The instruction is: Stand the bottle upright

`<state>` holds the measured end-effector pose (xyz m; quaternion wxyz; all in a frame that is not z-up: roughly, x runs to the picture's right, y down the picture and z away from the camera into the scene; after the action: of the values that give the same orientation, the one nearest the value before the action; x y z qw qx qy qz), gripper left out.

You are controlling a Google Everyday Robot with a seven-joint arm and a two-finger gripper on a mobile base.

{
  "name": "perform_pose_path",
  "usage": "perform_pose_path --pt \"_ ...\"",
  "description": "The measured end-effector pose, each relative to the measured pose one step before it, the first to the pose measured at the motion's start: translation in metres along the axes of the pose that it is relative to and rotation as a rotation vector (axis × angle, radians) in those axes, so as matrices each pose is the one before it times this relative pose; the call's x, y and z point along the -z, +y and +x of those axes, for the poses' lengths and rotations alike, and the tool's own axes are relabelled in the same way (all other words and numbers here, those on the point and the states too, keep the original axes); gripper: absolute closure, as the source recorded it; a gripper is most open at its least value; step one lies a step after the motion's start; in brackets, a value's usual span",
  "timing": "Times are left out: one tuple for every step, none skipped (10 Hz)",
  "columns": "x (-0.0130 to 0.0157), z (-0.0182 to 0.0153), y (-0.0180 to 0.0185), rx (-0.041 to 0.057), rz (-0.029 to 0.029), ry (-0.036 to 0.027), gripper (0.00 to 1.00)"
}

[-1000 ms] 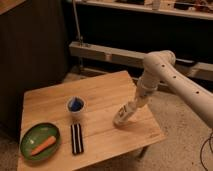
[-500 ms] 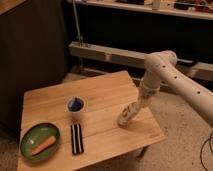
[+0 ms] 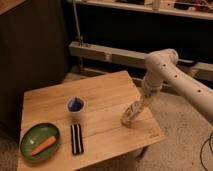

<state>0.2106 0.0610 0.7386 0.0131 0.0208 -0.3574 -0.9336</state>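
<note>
The gripper [image 3: 135, 107] is closed on the bottle [image 3: 129, 114] at the right side of the wooden table [image 3: 100, 95]. The bottle is held tilted, its base low near the tabletop. It remains to be brought vertical, set down and released.

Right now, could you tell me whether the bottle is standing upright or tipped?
Tipped. The bottle leans diagonally, lower end on the table near its right edge, upper end toward the claw, which is shut on it.
</note>
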Motion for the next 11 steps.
perform_pose_path --pt "0.00029 0.00042 0.00076 0.00528 0.00075 -0.0063 0.71" --pt "0.00033 0.00064 0.00063 0.00363 0.00071 -0.00395 0.7" --pt "0.00005 0.00011 -0.00058 0.0004 0.002 -0.00119 0.59" --pt "-0.00049 0.00019 -0.00004 -0.00041 -0.00194 -0.00078 0.5" --pt "-0.00068 0.00094 0.00018 -0.00153 -0.00204 -0.00245 0.39" --pt "-0.00033 0.00065 0.00028 -0.00091 -0.00218 -0.00394 0.28" --pt "-0.00061 -0.0004 -0.00039 -0.00077 0.00034 -0.00549 0.21" --pt "-0.00068 -0.00041 -0.00049 -0.00073 0.0011 -0.00531 0.2" --pt "-0.00035 0.00026 -0.00017 0.00086 0.00054 -0.00466 0.2" --pt "-0.0004 0.00067 0.00021 0.00197 0.00049 -0.00476 0.2" --pt "0.00006 0.00078 0.00056 0.0003 0.00071 0.00052 0.2"
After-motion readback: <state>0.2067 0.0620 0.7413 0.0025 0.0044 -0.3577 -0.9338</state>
